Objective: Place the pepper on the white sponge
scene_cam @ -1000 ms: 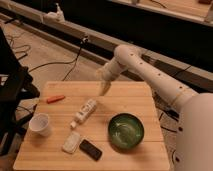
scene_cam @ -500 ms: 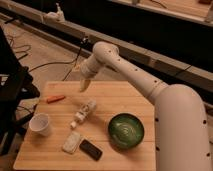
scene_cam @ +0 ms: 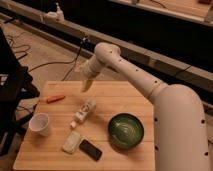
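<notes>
— Where is the gripper (scene_cam: 86,85) seen?

— It is seen at the end of the white arm (scene_cam: 127,70), over the far part of the wooden table (scene_cam: 120,100), left of the middle; it is pointed downward and held above the boards; it is opened wide.

— And where is the pepper (scene_cam: 55,98) found?

— The pepper is found lying flat on the table near the far left corner; it is set to the left of the gripper and apart from it; it is not held.

— Where is the white sponge (scene_cam: 71,142) placed?

— It is laid flat near the front edge, left of the middle; the pepper is kept well apart from it, towards the far side; a black flat rectangle (scene_cam: 91,149) is seen just beside the sponge on its right, though whether the two are touching cannot be told.

— What else is shown on the table?

— A white bottle-like object (scene_cam: 85,112) is laid on its side just beyond the sponge; a white cup (scene_cam: 40,124) is stood upright to the left of the sponge; a green bowl (scene_cam: 125,131) is set right of the middle, near the front.
</notes>
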